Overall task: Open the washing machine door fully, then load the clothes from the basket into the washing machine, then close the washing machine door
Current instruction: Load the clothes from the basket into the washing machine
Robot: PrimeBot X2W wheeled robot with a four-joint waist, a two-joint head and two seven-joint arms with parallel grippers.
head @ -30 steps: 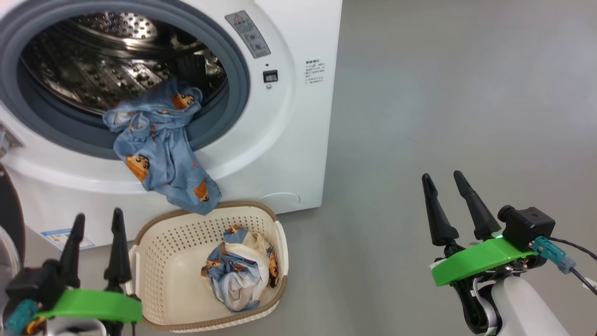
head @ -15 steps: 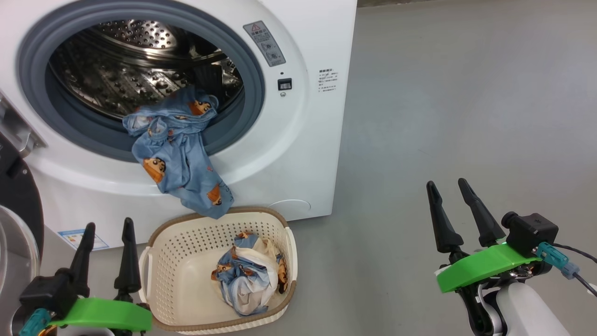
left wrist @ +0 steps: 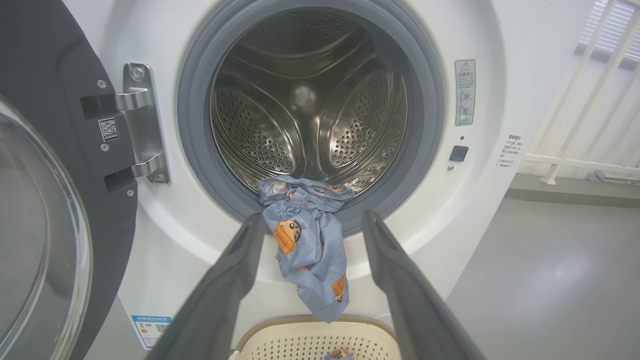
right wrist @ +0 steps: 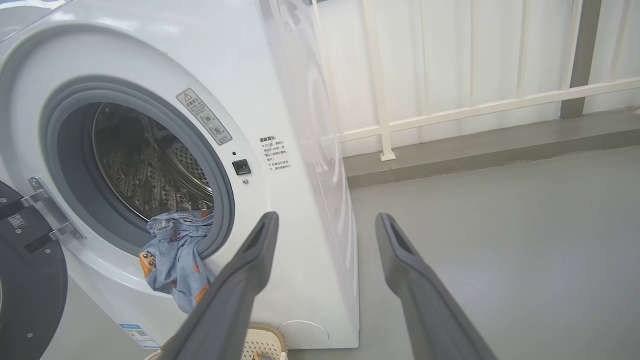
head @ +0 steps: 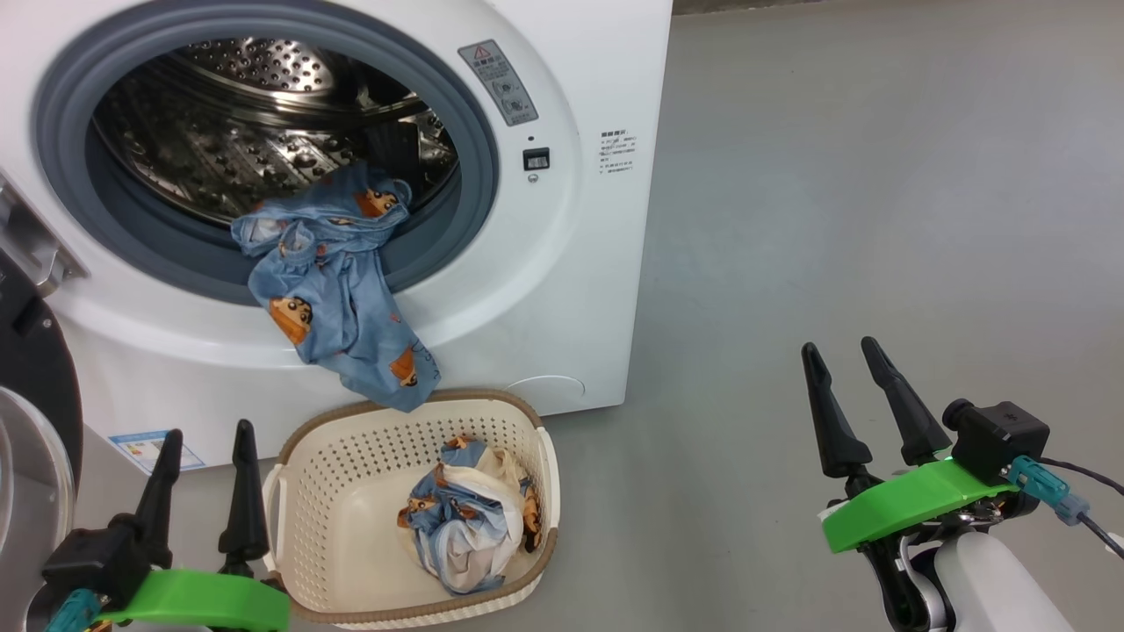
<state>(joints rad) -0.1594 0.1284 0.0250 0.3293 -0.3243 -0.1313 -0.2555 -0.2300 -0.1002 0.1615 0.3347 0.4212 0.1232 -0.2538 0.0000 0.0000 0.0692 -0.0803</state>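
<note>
While the washing machine (head: 571, 290) is filling the upper left of the head view, its top and left side are getting cut off by the frame. The washing machine door (left wrist: 50, 165) is standing swung open at 9 o'clock of the drum mouth, mostly cropped in the head view. The basket (head: 307, 527) is sitting on the floor (head: 834, 175) at 6 o'clock of the opening, its near-left corner hiding behind the left gripper (head: 208, 428) mount. Of the clothes (head: 338, 298), one blue printed piece is hanging out of the drum down to the basket rim, contact unclear; a blue-and-white bundle (head: 465, 527) is lying in the basket's right half. Left gripper is hovering with fingers spread, empty, bundle at its 3 o'clock. Right gripper (head: 839, 344) is hovering spread wide too, empty, well apart, basket at its 9 o'clock.
</note>
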